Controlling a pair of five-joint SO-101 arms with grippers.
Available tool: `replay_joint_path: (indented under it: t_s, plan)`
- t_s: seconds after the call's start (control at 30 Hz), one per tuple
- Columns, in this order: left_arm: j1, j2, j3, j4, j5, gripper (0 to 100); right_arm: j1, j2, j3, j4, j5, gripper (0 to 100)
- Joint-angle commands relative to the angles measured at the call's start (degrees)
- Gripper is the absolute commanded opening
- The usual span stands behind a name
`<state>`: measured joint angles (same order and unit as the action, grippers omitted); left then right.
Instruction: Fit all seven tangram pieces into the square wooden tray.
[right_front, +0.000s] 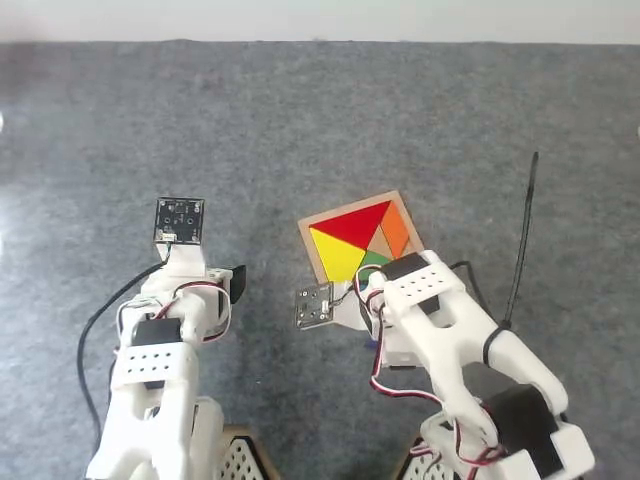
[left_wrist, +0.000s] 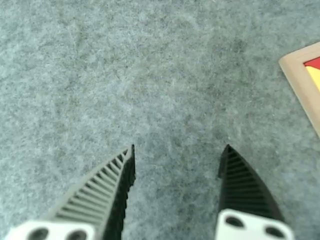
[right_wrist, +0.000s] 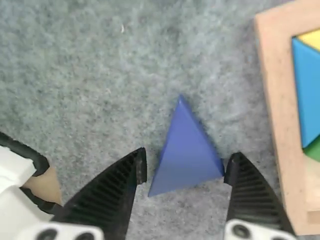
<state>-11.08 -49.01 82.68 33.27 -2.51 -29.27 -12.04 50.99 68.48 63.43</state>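
Well to the left of the wooden tray (right_front: 311, 247), the left gripper (left_wrist: 180, 150) hangs over bare grey mat (right_front: 300, 120), its jaws spread wide and holding nothing. Just beside the tray's near edge, the right gripper (right_wrist: 187, 160) is low over the mat. It too is open, its two fingers bracketing the broad end of a dark blue triangle (right_wrist: 185, 142) that lies flat outside the tray and is not yet gripped. The likely trouble is in the closing: the fingers would meet slanted edges, so the thin piece could squirt towards its tip or twist, or the fingertips could ride over it. The finger nearer the tray could also catch the rim and shove the tray askew. Inside the tray lie a red triangle (right_front: 355, 225), a yellow one (right_front: 338, 255), and orange (right_front: 396, 238), green (right_front: 375, 258) and lighter blue (right_wrist: 307, 90) pieces. The right arm covers the tray's near corner, so the remaining slot cannot be judged. A black cable (right_front: 522, 230) stands right of the tray.
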Motion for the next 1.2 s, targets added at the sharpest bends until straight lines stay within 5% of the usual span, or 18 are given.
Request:
replay_joint_path:
  t_s: [0.0, 0.17, 0.4, 0.57, 0.73, 0.87, 1.17]
  plan:
    - [0.09, -0.44, -0.13, -0.88, -0.44, 27, 0.57, -1.19, 0.09, -0.31, 0.79, 16.1]
    - [0.09, -0.44, -0.13, -0.88, -0.44, 27, 0.57, -1.19, 0.09, -0.04, 0.79, 9.3]
    - [0.09, -0.44, -0.13, -0.88, -0.44, 27, 2.59, -1.89, -0.35, 0.22, 0.79, 9.8]
    - [0.09, -0.44, -0.13, -0.88, -0.44, 27, 2.59, -1.89, -0.44, 6.73, 0.53, 18.7]
    - [0.09, -0.53, -0.13, -0.88, -0.44, 27, 1.10, -1.27, -0.09, 7.34, 0.53, 9.5]
    - [0.09, -0.44, -0.13, -0.88, -0.44, 27, -1.45, -1.36, 1.05, 7.78, 0.09, 11.5]
    - [0.09, -0.53, -0.13, -0.88, -0.44, 27, -5.58, -1.80, -1.14, 9.54, -24.79, 27.3]
